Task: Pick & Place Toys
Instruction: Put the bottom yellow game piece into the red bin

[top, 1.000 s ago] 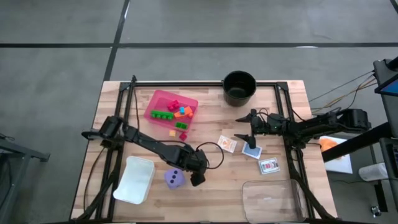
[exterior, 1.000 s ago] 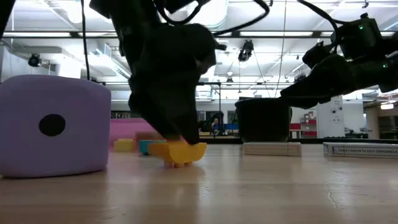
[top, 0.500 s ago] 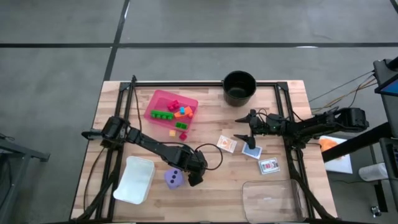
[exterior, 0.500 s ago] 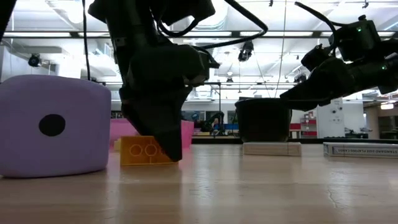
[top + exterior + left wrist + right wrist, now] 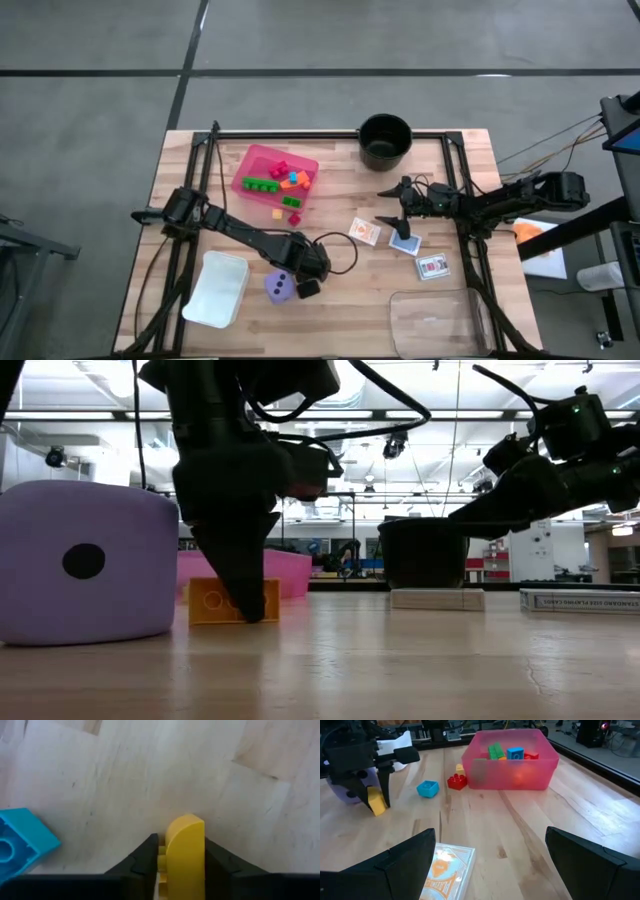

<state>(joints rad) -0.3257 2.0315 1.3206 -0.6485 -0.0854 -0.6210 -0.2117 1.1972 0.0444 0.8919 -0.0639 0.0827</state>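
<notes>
Left hand (image 5: pixel 245 605): I am pinching the yellow brick (image 5: pixel 185 850) between my two fingers (image 5: pixel 145 865), right down on the tabletop (image 5: pixel 340 300), just beside the purple die (image 5: pixel 281 288).
Yellow brick: it is tipped on its side on the wood in the low view, touching the tabletop, with my fingers pressing on both of its sides.
Purple die: it is resting near the front edge of the tabletop, one dark dot facing the low camera, between my left hand and the white tub (image 5: pixel 215 288).
Teal brick (image 5: pixel 427 788): it is lying loose on the wood, near the yellow brick and on the tray side of the die.
Red brick (image 5: pixel 457 781): it is lying just outside the pink tray (image 5: pixel 255 160), not quite touching a small yellow piece beside it.
Pink tray: it is holding green, red, orange and blue bricks, well apart from the die toward the back of the tabletop.
Right hand (image 5: pixel 398 208): I am holding it wide open and empty, hovering on the far side of the tabletop from the die, above the cards.
Cards: the orange card (image 5: pixel 366 231), the blue card (image 5: pixel 404 244) and the white-red card (image 5: pixel 433 267) are lying flat in a row, well apart from the die.
Black pot (image 5: pixel 385 140): it is standing at the back edge, far from the die.
</notes>
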